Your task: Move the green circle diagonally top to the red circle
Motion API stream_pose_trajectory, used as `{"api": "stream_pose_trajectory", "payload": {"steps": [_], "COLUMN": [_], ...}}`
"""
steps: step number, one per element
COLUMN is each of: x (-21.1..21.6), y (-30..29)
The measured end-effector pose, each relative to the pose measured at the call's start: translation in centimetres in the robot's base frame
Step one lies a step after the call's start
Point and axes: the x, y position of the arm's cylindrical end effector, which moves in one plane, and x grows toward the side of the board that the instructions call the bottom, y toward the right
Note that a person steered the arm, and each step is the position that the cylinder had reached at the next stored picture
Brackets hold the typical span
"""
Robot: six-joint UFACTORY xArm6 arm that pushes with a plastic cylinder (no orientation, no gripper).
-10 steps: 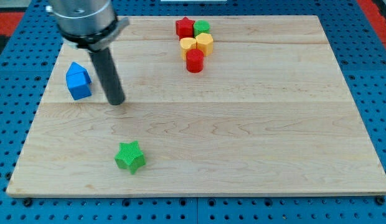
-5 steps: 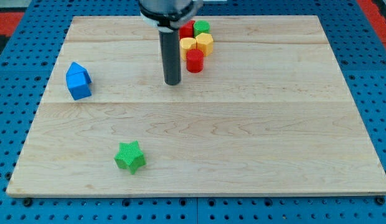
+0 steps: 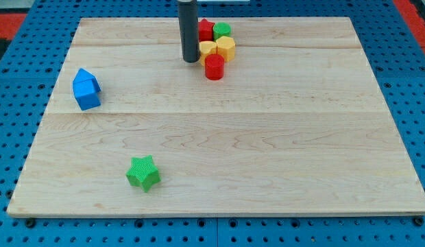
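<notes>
Dark rod: my tip (image 3: 191,60) has moved beside the yellow block (image 3: 208,49).

The scene is bright and evenly lit, seemingly from overhead, with no harsh glare on the pale wooden tabletop (image 3: 267,137). Shadows are short and soft: a faint dark patch sits under the green star (image 3: 143,172) and beside the blue block (image 3: 86,89). The wood grain and the block edges look sharp. The dark rod (image 3: 189,31) appears crisp, without motion blur. Straight board edges show little lens distortion.
</notes>
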Motion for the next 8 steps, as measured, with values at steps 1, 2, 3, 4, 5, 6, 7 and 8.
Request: {"api": "stream_pose_trajectory", "payload": {"steps": [1,2,3,4,5,6,7,8], "x": [-3.5,-5.9,-6.0,-5.4,-5.4,-5.3,-4.6,-4.6], "y": [0.0,0.1,2.9,6.8,11.1,14.1,14.1,15.2]}}
